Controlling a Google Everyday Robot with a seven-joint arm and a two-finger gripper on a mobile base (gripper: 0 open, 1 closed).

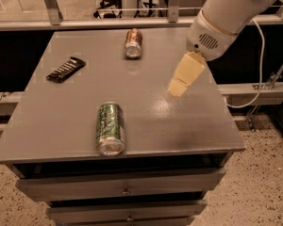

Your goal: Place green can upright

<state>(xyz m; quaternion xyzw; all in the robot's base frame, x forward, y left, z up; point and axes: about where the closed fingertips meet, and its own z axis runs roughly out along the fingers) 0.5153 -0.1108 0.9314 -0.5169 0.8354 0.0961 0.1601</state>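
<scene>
Lying on its side near the front edge of the counter (193, 126), a little left of centre, the green can (110, 128) points one silver end toward that edge and the other toward the back. In the camera view the pincer (178, 86) hangs above the right half of the counter, well apart from the can; whether it is wide or narrow cannot be told. The likely risk is rolling: a sideways nudge on the round body could send the can toward a side edge, and a grip near one end could let it slip while being stood up. A brownish-orange can (133, 43) lies near the back edge, and a dark flat packet (66, 69) lies toward the back left corner. The grey top looks smooth and slightly glossy, above drawers (122, 185) and a speckled floor (269, 173).
</scene>
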